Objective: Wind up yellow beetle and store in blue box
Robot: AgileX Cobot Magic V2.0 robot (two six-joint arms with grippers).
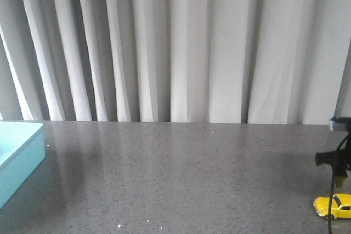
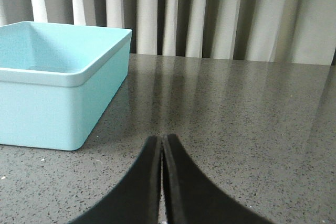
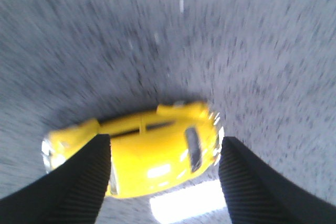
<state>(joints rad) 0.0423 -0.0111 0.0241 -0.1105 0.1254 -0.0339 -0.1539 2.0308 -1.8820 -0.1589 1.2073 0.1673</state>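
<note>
A: Far left first. What sits there?

B: A large light turquoise-blue rectangular box [image 1: 19, 157] of smooth plastic with a thin rim, on the speckled dark grey stone desk [image 1: 181, 179], partly cut off by the frame edge. Left wrist view shows the box [image 2: 58, 98] open-topped, and what shows of its inside is bare.

A: Left gripper?

B: The left gripper [image 2: 161, 153] is low over the desk, just beside the box's near corner, not touching it. Jaws clenched, black fingers [image 2: 139, 182] pressed flat together with nothing between them.

A: Middle of the desk?

B: Bare grey surface. Behind it hang pale pleated curtains [image 1: 181, 42].

A: Far right?

B: The small bright yellow toy beetle car [image 1: 333, 205], rounded body, dark windows, standing on its wheels on the desk at the right edge, well apart from the box. A dark bit of the right arm [image 1: 335, 157] hangs directly above it, with a thin black cable [image 1: 330, 204] crossing in front of the car.

A: Right wrist view?

B: Blurred. The car [image 3: 152, 153] lies between the two ribbed black fingers [image 3: 79, 182] of the right gripper [image 3: 165, 169]. Jaws released, spread wide to either side of the body; one finger overlaps the car's edge, but contact cannot be told through the blur
</note>
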